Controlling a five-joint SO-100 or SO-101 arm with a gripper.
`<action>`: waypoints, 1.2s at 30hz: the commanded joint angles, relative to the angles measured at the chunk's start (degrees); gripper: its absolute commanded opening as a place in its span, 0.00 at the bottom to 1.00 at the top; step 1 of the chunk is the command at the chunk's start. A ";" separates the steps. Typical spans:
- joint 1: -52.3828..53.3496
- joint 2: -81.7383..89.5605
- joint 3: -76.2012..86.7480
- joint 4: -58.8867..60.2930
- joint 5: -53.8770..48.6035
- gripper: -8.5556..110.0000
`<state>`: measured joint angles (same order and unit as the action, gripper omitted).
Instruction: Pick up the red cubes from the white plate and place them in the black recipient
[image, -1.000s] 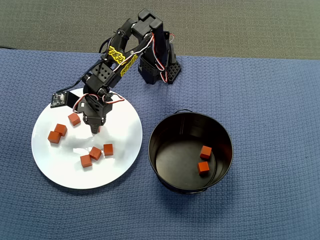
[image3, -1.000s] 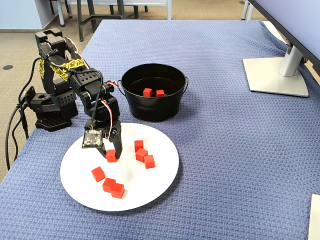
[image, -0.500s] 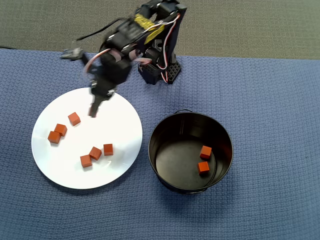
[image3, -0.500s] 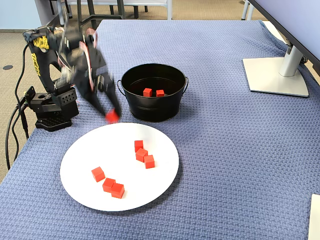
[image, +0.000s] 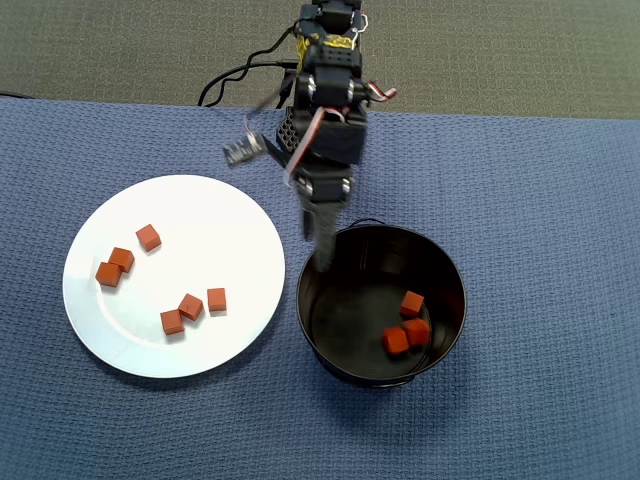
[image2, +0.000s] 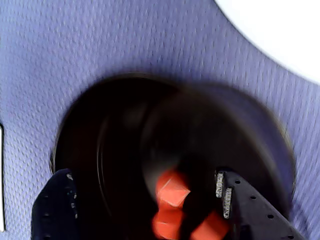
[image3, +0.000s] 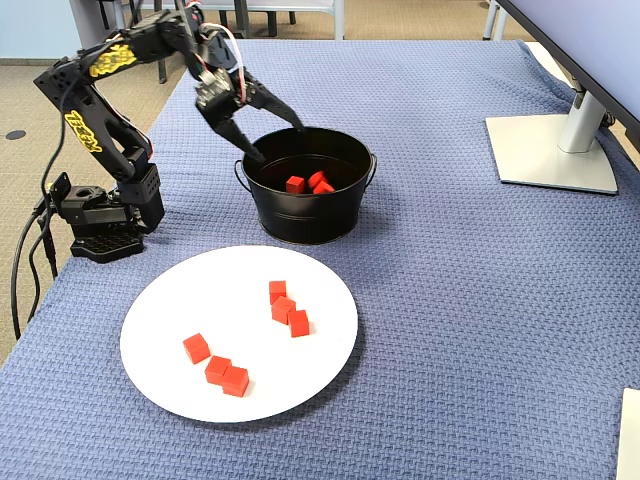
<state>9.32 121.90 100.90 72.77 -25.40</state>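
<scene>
Overhead view gives me six red cubes (image: 190, 306) on the white plate (image: 240, 215), three in the black recipient (image: 450, 270); hand (image3: 272, 138) spread, empty.

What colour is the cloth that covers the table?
The cloth is blue with a fine woven waffle texture; the fixed view shows it best.

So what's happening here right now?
The arm is moving red cubes from the plate into the black pot. Its gripper hangs open over the pot's rim with nothing between the fingers. Three cubes lie in the pot, and six cubes are left on the plate, in two loose groups.
</scene>
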 joint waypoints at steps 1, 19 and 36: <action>18.81 4.48 4.39 -6.94 -13.01 0.27; 41.40 -26.54 6.86 -16.96 -24.26 0.31; 48.43 -38.41 -0.26 -27.25 -79.80 0.29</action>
<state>56.78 84.55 104.24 49.48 -100.02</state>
